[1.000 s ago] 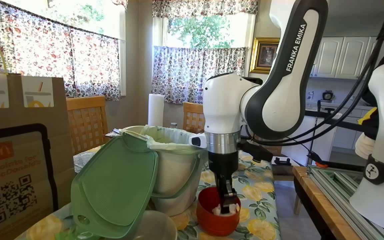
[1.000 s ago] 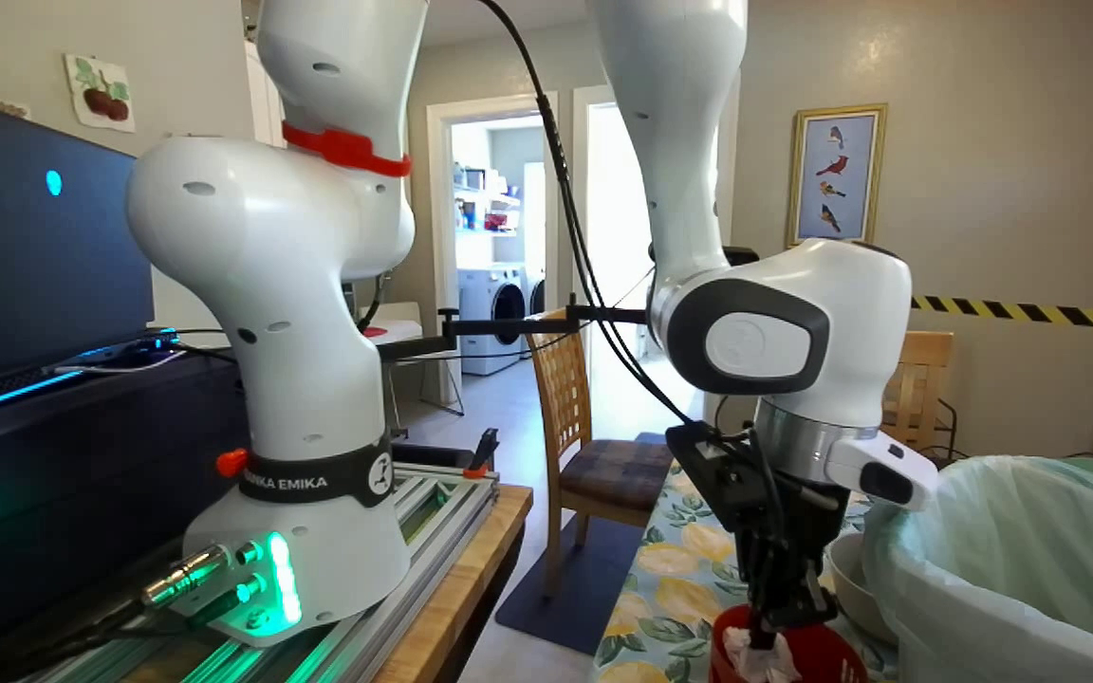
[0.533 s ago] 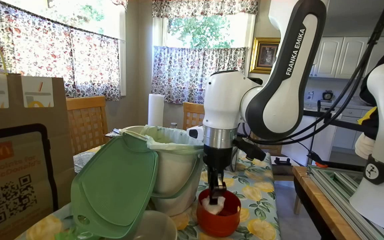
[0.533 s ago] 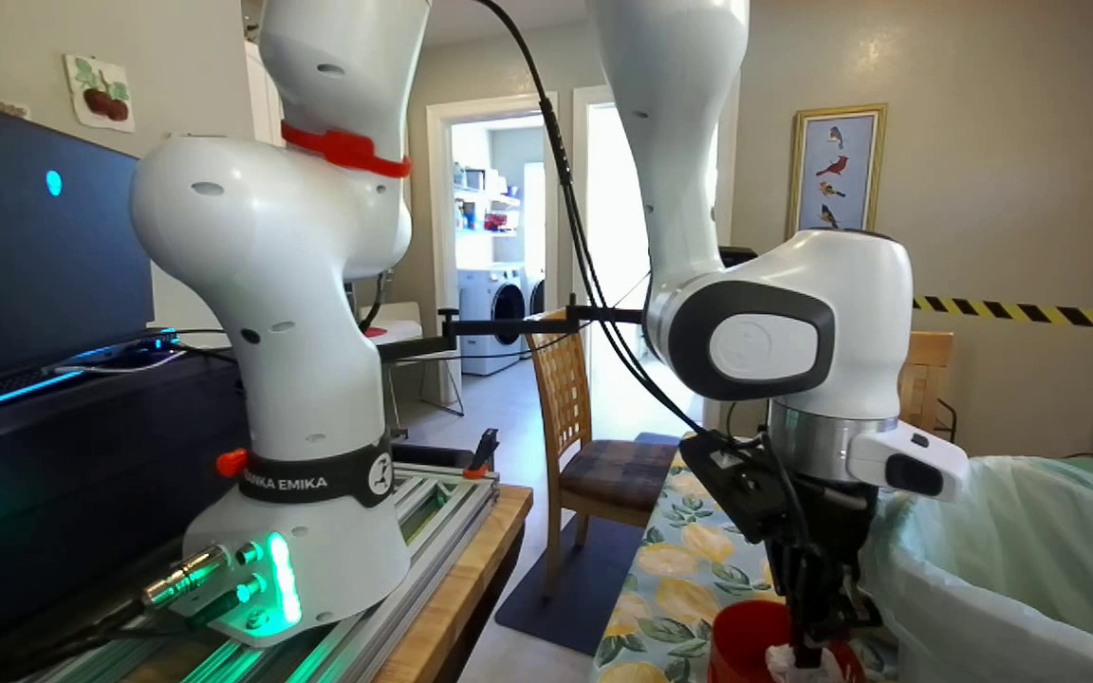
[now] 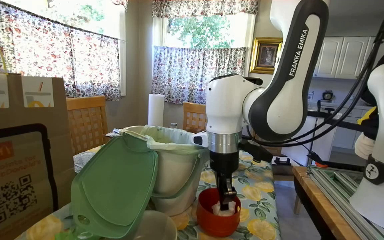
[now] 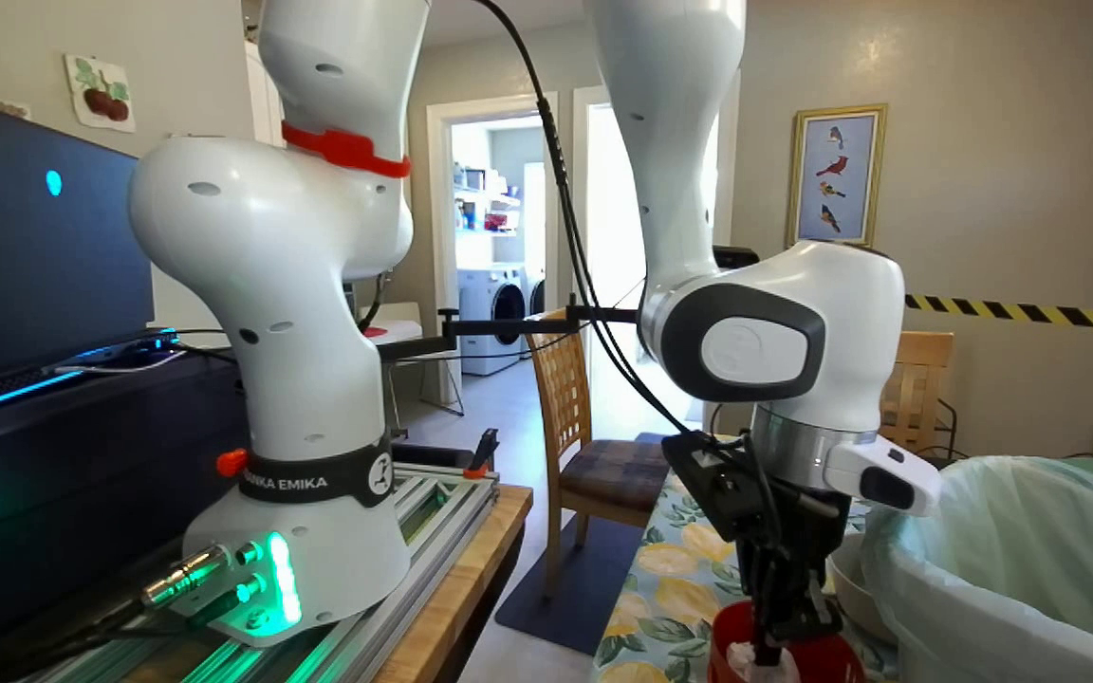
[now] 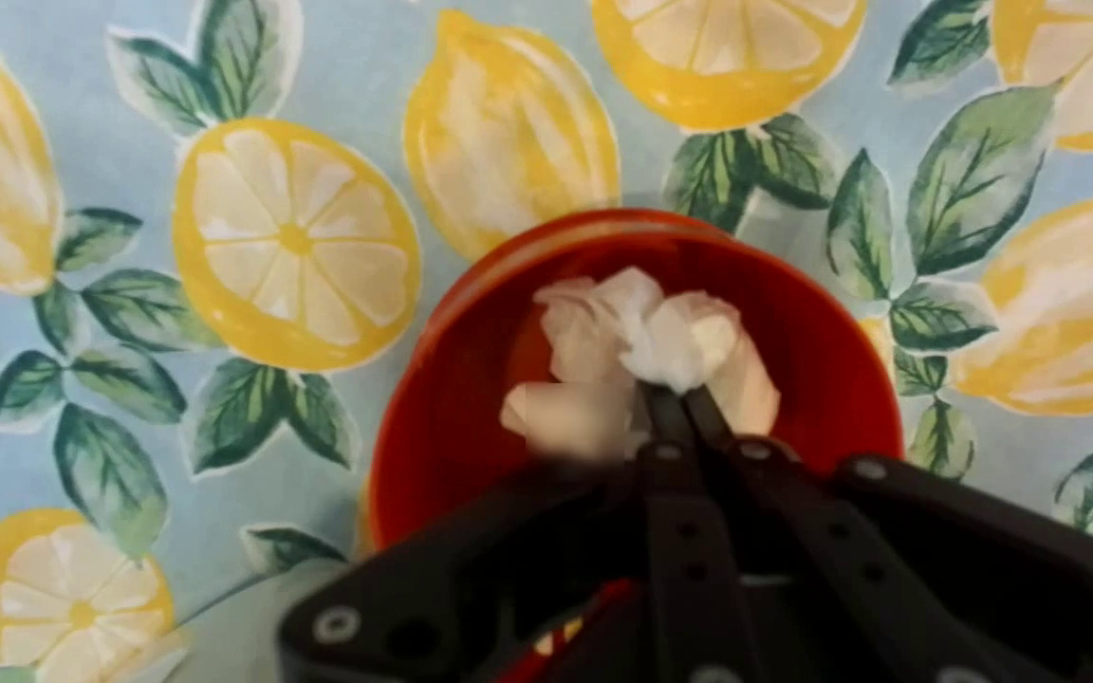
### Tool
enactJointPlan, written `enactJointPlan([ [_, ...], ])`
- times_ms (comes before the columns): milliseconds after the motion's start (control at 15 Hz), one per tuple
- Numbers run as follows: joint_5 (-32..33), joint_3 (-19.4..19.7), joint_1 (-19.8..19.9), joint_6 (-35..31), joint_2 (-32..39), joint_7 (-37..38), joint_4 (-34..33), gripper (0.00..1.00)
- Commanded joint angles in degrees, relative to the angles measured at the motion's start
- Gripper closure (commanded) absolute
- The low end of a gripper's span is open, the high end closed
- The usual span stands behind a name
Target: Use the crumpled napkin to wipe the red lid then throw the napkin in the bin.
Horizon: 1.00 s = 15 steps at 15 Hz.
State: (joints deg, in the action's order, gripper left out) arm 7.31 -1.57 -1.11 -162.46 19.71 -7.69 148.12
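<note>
Napkin between fingertips (wrist view only)

In an exterior view, the lid sits on the worktop at lower centre, the napkin inside it, in the end effector. The bin stands behind, to the left; farther left, before the bin, is its cover. A bowl lies between cover and lid.

The table, spread with a light-blue lemon-print tablecloth, carries the bin, a pale bowl just beside it, the red lid (deep as a bowl, open side up) near both, and a brown McDonald's paper bag.
</note>
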Motion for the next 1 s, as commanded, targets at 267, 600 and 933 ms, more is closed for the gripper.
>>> enactJointPlan([
  [267,3.5,4.1,-2.7,-3.6,-2.0,3.7,1.8,0.99],
  [600,5.3,4.6,-2.6,-0.5,-2.1,2.4,1.9,0.99],
  [933,-1.0,-2.1,1.6,1.6,-1.6,-2.0,1.2,0.99],
])
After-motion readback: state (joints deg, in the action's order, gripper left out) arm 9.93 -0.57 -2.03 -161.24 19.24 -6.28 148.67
